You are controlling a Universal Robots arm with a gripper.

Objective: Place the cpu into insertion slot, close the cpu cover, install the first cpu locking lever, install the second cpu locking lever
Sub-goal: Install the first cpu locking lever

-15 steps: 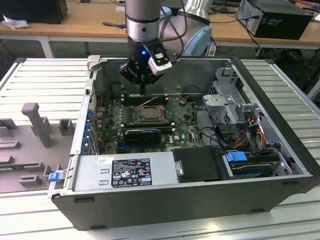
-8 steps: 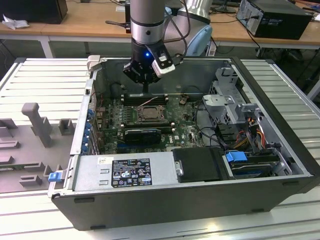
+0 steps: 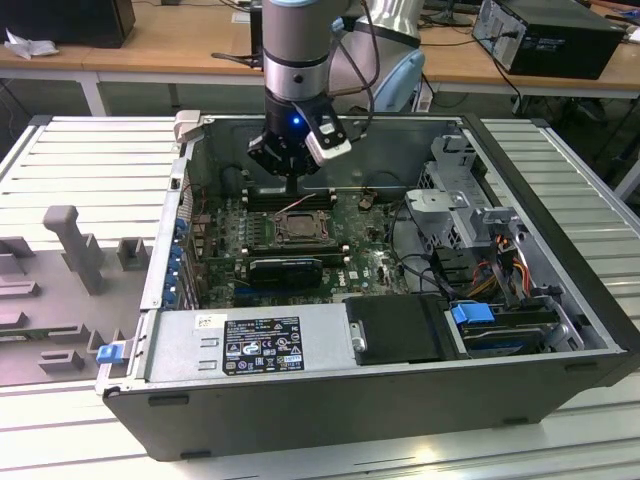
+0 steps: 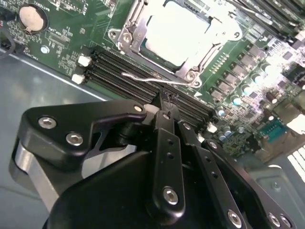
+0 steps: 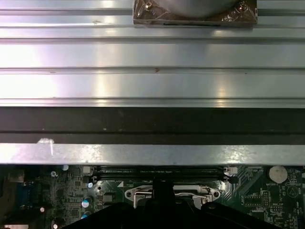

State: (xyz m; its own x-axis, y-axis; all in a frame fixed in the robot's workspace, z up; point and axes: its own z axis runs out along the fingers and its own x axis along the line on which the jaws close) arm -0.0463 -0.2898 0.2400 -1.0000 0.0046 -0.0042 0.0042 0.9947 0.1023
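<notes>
The pale square cpu (image 4: 183,31) lies in the insertion slot (image 3: 300,229) at the middle of the green motherboard. Its metal cpu cover (image 4: 125,34) lies flat around it. A thin wire locking lever (image 4: 147,77) sticks out loose along the socket's edge, over the black memory slots; in the exterior view it slants upward (image 3: 295,207). My gripper (image 4: 165,101) hangs just above that lever, fingers together and holding nothing. In the exterior view the gripper (image 3: 290,188) is right behind the socket. The first wrist view has the socket frame (image 5: 138,194) beneath the dark finger.
The motherboard sits inside an open computer case (image 3: 330,360) on a ribbed metal table (image 3: 90,160). A long black card (image 3: 285,268) lies in front of the socket. A drive cage and cables (image 3: 460,215) stand on the exterior view's right. Grey fixtures (image 3: 70,240) sit on its left.
</notes>
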